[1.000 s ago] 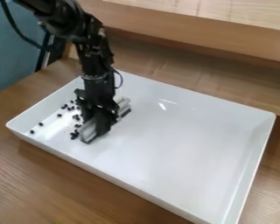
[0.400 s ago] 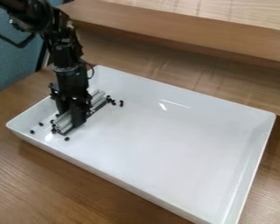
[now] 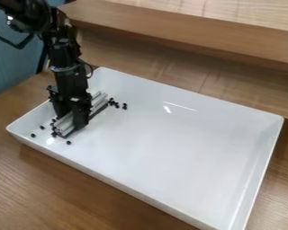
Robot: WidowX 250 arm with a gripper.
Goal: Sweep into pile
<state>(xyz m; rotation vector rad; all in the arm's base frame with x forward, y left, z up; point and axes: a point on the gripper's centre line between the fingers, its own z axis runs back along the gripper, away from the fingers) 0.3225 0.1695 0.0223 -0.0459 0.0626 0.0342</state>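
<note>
Starting nearest, I find the sweep only partly done, by my judgement. Left of centre in the white tray (image 3: 182, 157), one stray bead (image 3: 68, 143) lies just off the near end of my grey bar (image 3: 99, 99). Toward the left edge of the frame, two more beads sit apart from each other, and a few small dark ones (image 3: 54, 134) crowd beside that near end. My gripper (image 3: 71, 121) is closed around the bar, which lies low and slanting over the tray floor. Past its far end, toward upper centre, a loose cluster (image 3: 113, 103) has gathered, with another bead or two just beside it. That is the closest thing to a pile; the near and left strays are left to bring in. Behind, a wooden ledge (image 3: 188, 33) crosses the upper part of the frame.
</note>
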